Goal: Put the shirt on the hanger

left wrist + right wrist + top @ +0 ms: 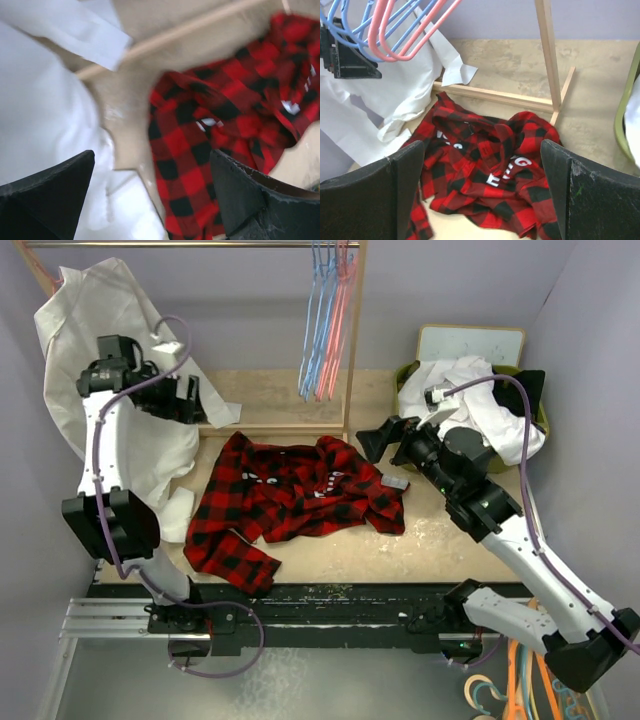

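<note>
Nearest the bases, one sleeve of the shirt (300, 495) is being left trailing toward 7 o'clock, close to the near edge of the table (450, 540). The rest of the shirt is lying crumpled at mid-table, lettering up, with a small grey tag (396, 482) at its 3 o'clock edge.

The left gripper (185, 398) is being held at approx. 10 o'clock of the shirt, jaws spread wide and nothing between them. In the wrist view its fingers (45, 200) are framing plaid cloth and the white garment (90, 320) (blurred there, so contact cannot be judged). The right gripper (375, 440) is being held at 2 o'clock, just beside the shirt's far corner, likewise fully parted and empty. Its wrist view is showing the shirt below and the rack beyond.

Further back, at 12 o'clock, the hanger (341, 320) is hanging on the wooden rack (355, 340) among light blue hangers (312, 320), well apart from the shirt. A basket (543, 415) of white clothes is sitting at 2 o'clock.

Judged step: the task is being started, w/ neither shirt nor hanger taken up. Next, prob. the collar or shoulder area is to be found and pinched (hard, the cloth being bunched), or the hanger is to be fetched w/o snagging its blue neighbours.
</note>
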Available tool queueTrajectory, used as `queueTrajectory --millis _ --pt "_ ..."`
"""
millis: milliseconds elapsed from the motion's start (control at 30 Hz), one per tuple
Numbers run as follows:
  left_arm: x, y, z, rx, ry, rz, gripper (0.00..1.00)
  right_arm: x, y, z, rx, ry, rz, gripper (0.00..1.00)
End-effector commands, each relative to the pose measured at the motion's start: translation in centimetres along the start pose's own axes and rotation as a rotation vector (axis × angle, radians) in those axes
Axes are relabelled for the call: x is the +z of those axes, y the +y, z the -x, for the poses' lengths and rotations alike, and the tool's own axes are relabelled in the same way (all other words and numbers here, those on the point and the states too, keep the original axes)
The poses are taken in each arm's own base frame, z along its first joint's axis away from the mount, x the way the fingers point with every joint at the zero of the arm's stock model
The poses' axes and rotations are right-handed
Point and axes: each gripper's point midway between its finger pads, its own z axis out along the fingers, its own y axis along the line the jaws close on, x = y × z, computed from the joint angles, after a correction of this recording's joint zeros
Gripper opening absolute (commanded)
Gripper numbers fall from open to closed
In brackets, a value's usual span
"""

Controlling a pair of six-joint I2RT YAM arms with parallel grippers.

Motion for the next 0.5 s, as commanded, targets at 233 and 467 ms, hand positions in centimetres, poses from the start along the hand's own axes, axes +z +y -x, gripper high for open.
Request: queueTrajectory --millis 233,467 --pt "-0.9 -10.5 -2.9 0.172 -0.068 0.255 0.99 0.3 2.2 10.1 -0.051 -0.130 -0.061 0.95" --pt "-2.3 -11.3 -4.0 0.000 -0.082 0.276 0.99 1.4 4.7 14.9 0.073 -0.219 -0.020 0.70"
